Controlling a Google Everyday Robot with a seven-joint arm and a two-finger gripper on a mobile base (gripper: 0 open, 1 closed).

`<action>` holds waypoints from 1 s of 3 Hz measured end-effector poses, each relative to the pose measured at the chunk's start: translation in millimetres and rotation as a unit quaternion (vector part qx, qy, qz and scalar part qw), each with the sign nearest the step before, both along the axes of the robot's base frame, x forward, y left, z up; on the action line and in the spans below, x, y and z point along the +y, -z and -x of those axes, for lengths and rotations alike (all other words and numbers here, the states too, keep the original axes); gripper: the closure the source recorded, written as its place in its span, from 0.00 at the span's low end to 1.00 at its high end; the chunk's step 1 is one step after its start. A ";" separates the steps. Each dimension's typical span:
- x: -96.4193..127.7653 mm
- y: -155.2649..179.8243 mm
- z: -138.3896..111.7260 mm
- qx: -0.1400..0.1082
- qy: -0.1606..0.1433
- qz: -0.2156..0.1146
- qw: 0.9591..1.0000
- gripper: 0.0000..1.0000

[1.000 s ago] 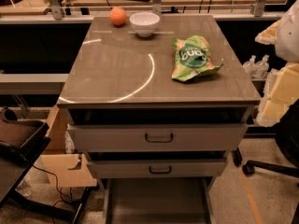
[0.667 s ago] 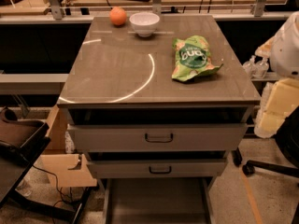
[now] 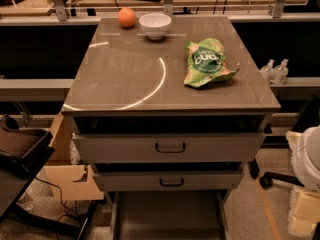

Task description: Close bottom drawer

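**Open drawer, 1 push needed**

The bottom drawer [image 3: 170, 215] lay pulled out nearest, its front cut off. It looked rigid and probably easy-sliding, best pushed at its front. The tool [image 3: 301, 215] hung right of it, apart; released or clenched, I could not tell.

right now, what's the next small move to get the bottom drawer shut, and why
Probably swing the gripper leftward, toward the front of the bottom drawer. That drawer is pulled far out, its grey floor showing below the middle drawer. The gripper hangs low at the picture's right edge, beside the cabinet and apart from it, so it cannot push yet.
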State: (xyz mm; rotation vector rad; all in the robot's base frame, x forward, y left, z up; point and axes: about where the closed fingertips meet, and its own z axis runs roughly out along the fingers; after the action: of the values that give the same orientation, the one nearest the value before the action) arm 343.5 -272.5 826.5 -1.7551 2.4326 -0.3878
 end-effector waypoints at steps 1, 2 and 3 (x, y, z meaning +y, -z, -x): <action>0.0 0.0 0.0 0.000 0.000 0.000 1.000 0.00; 1.1 33.6 4.8 0.001 0.010 -0.011 1.000 0.00; -0.7 107.6 25.4 0.013 0.031 -0.021 0.999 0.00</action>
State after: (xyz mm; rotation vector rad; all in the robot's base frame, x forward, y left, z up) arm 318.2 -273.2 718.9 -1.6806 2.4994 -0.3205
